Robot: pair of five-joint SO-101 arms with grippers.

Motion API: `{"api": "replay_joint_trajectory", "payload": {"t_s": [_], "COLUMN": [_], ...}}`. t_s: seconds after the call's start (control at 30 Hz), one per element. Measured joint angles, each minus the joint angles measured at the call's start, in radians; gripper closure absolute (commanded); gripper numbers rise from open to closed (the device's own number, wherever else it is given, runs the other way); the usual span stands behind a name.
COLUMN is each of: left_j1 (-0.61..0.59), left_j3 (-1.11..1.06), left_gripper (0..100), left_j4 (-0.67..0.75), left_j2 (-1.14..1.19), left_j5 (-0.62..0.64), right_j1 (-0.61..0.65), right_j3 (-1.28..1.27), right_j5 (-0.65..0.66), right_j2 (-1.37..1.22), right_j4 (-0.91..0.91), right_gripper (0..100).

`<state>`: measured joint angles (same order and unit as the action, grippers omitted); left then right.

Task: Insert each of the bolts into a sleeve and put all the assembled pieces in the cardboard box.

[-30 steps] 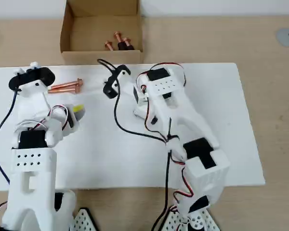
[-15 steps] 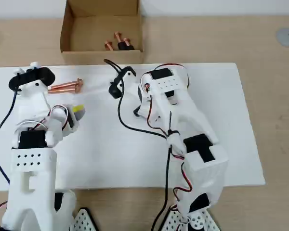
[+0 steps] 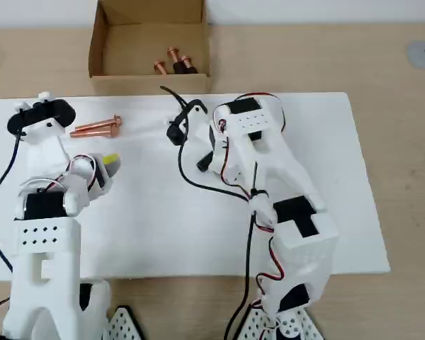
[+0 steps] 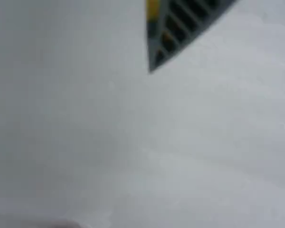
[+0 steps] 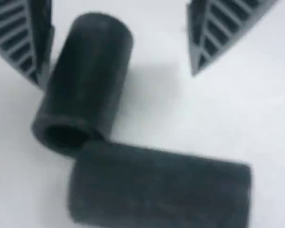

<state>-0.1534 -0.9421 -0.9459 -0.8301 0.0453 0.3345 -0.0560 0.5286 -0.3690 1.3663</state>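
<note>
— What is in the cardboard box?

— Assembled pieces: copper bolts pushed into dark sleeves, bunched in the box's near right corner. I count three copper heads. How many sleeves there are, I cannot tell.

— And where does the box stand?

— On the table, just beyond the far edge of the white sheet, toward that edge's left end.

— Are any bolts outside it?

— Two loose bolts, both copper. They lie side by side and touching on the sheet near its far left corner, with their heads toward the right.

— And the sleeves?

— Two black ones lie on the sheet beneath the right arm, which bends over the sheet's middle near the far edge. One sleeve lies between the fingers of the right gripper, its open end toward the wrist camera. The second sleeve lies crosswise, touching that open end.

— How is that claw set?

— It is wide apart and clamped on nothing. The sleeve sits close beside one finger and well apart from the other.

— And the left one?

— The left gripper hangs low over the left part of the sheet, near the loose bolts but apart from them. Whether that claw is apart or together, I cannot tell.
</note>
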Motion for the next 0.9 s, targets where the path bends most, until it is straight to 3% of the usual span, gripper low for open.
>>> {"api": "replay_joint_trajectory", "payload": {"t_s": [0.2, 0.5, 0.9], "left_j1": [-0.002, -0.002, -0.002], "left_j3": [0.0, 0.0, 0.0], "left_gripper": [73, 73, 73], "left_j4": [0.0, 0.0, 0.0], "left_j2": [0.0, 0.0, 0.0], "left_j5": [0.0, 0.0, 0.0], "right_j1": [0.0, -0.011, -0.014], "right_j3": [0.0, 0.008, 0.023], "right_j5": [-0.003, -0.003, -0.003], "right_j2": [0.0, 0.0, -0.002], "right_j4": [0.002, 0.0, 0.008], "right_gripper": [78.0, 99.0, 98.5]}}
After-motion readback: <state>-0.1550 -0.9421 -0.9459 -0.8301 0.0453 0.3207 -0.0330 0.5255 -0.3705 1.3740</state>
